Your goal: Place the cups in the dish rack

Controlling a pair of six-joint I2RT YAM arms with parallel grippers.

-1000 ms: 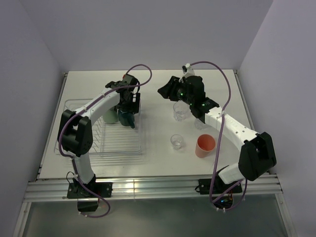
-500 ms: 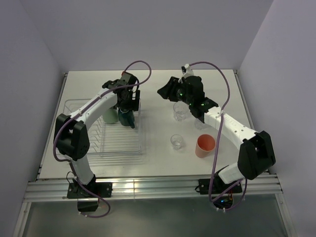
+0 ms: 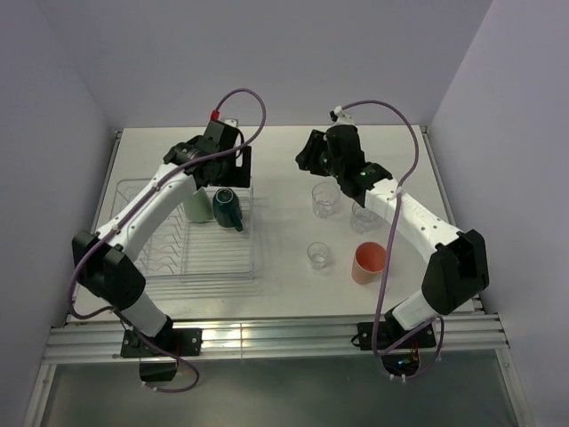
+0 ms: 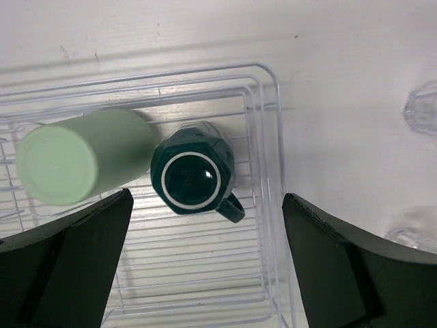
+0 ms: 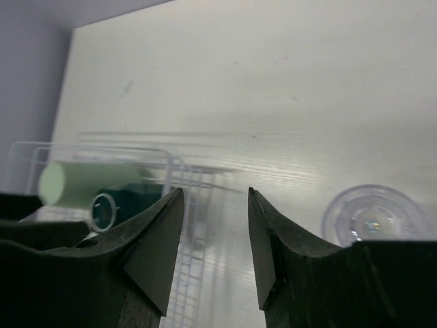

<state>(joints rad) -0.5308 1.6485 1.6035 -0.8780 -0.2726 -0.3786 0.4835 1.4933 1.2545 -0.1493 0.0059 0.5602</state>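
Note:
The dish rack (image 3: 142,262) sits at the left. In it, side by side at its far right corner, are the pale green tumbler (image 3: 196,205) and the dark teal mug (image 3: 226,206). The left wrist view shows the tumbler (image 4: 82,156) lying tilted and the mug (image 4: 196,176) bottom up on the rack (image 4: 268,205). My left gripper (image 3: 233,176) is open and empty, raised above the mug. My right gripper (image 3: 309,158) is open and empty, above the table behind the clear glasses (image 3: 325,199) (image 3: 364,214) (image 3: 319,255). The salmon-pink tumbler (image 3: 369,261) stands at the right front.
The right wrist view shows one clear glass (image 5: 372,215) just right of my fingers (image 5: 287,253), with the rack corner (image 5: 179,167) and both racked cups at the left. Walls close in the table on three sides.
My left gripper has risen off the teal mug, the arm's elbow swinging left. My right gripper has shifted slightly right.

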